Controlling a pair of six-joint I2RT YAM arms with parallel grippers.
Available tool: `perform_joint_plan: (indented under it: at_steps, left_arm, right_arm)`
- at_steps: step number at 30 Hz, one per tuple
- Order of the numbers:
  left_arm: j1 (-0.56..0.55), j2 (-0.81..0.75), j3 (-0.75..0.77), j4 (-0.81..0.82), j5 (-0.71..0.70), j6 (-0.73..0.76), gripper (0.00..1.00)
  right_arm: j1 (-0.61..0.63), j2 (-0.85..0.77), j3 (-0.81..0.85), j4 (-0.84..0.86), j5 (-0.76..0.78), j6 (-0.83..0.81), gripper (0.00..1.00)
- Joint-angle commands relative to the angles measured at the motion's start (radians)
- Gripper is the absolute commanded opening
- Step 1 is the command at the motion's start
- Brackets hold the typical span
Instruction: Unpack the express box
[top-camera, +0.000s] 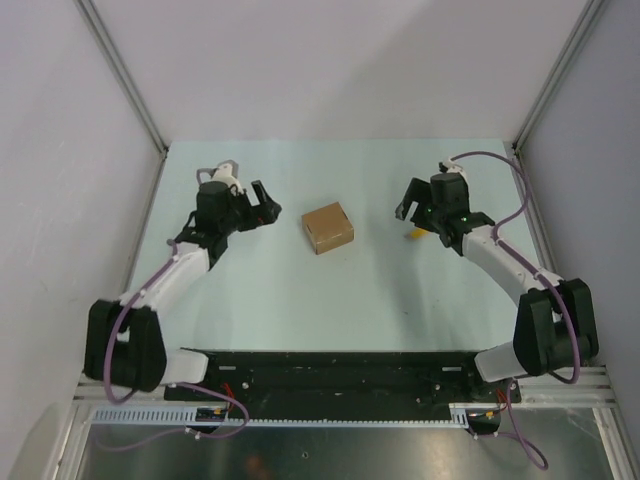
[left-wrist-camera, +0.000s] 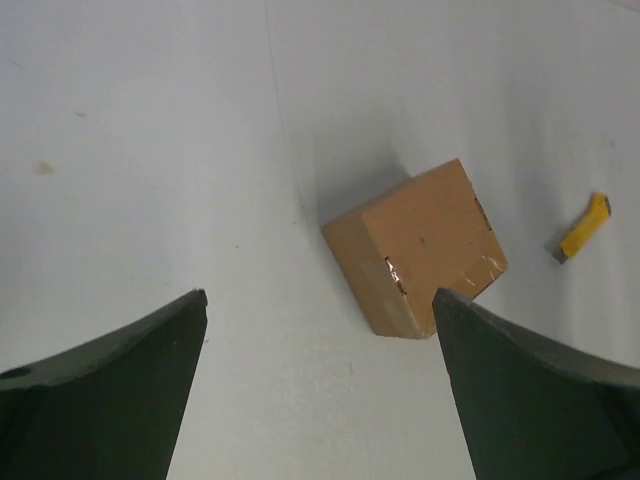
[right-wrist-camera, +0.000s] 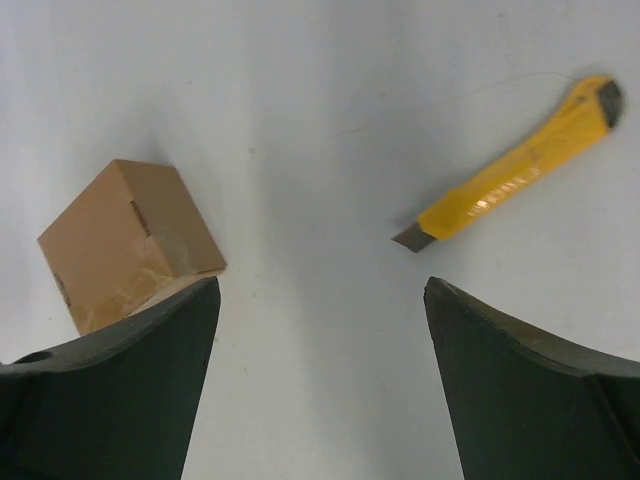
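The express box (top-camera: 329, 227), a small brown carton sealed with clear tape, sits closed on the pale table between both arms. The left wrist view has the box (left-wrist-camera: 420, 245) just ahead of my right-hand finger. In the right wrist view the box (right-wrist-camera: 125, 243) lies at the left. My left gripper (top-camera: 264, 203) hovers left of the box, open and empty. On the other side of the box my right gripper (top-camera: 407, 201) is open and empty too. Both grippers are apart from the box.
A slim yellow cutter knife (right-wrist-camera: 515, 170), blade tip out, lies on the table under my right arm (top-camera: 412, 235); it also shows in the left wrist view (left-wrist-camera: 583, 229). Grey walls enclose the table (top-camera: 330, 300) on three sides.
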Motion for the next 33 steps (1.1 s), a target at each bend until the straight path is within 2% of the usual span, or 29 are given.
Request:
perform_joint_plan:
  at_steps: [1, 5, 13, 19, 22, 27, 29, 33]
  left_arm:
    - [-0.002, 0.136, 0.064, 0.006, 0.204, -0.146, 1.0]
    - [-0.016, 0.251, 0.118, 0.006, 0.266, -0.196, 1.0]
    - [-0.039, 0.416, 0.219, 0.092, 0.405, -0.214, 1.0]
    - [-0.045, 0.509, 0.282, 0.093, 0.438, -0.239, 1.0]
    - [-0.05, 0.542, 0.296, 0.093, 0.445, -0.239, 0.98]
    - [-0.058, 0.592, 0.325, 0.093, 0.471, -0.229, 0.95]
    - [-0.058, 0.606, 0.343, 0.093, 0.484, -0.229, 0.94]
    - [-0.058, 0.629, 0.371, 0.093, 0.525, -0.203, 0.93]
  right_arm:
    - [0.052, 0.047, 0.037, 0.195, -0.051, -0.006, 0.88]
    - [0.095, 0.13, 0.043, 0.31, -0.074, -0.01, 0.86]
    - [0.124, 0.327, 0.097, 0.477, -0.252, -0.01, 0.81]
    - [0.138, 0.439, 0.16, 0.56, -0.301, 0.002, 0.81]
    - [0.152, 0.48, 0.191, 0.556, -0.308, -0.001, 0.8]
    - [0.166, 0.509, 0.205, 0.547, -0.35, 0.002, 0.7]
    - [0.169, 0.503, 0.205, 0.516, -0.353, 0.005, 0.66]
    - [0.177, 0.453, 0.205, 0.348, -0.327, 0.011, 0.62]
